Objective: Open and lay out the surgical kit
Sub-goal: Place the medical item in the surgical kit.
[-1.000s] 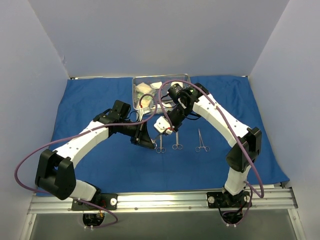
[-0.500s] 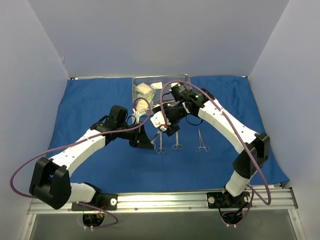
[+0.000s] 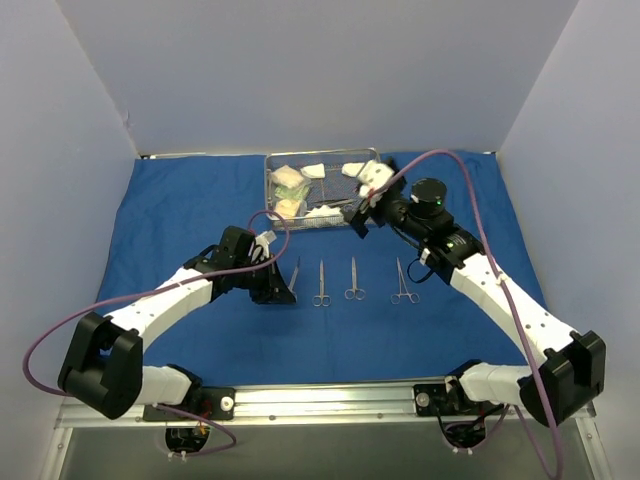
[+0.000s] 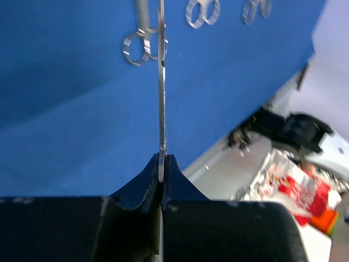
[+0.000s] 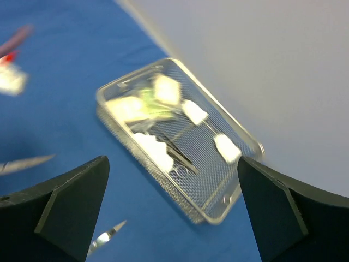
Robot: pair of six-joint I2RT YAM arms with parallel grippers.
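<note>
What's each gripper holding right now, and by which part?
Left gripper: shut on a slim steel instrument, likely tweezers, pinched at one end. Right gripper: open near the mesh tray, holding nothing.

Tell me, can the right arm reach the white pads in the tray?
Probably yes: the right end effector hangs open by the wire-mesh tray, and nothing covers the white pads.

Left end effector (image 4: 162, 164) clamped, left arm (image 3: 170, 290) bent, right end effector (image 3: 365, 198) spread wide, right arm (image 3: 500, 295) extended
</note>
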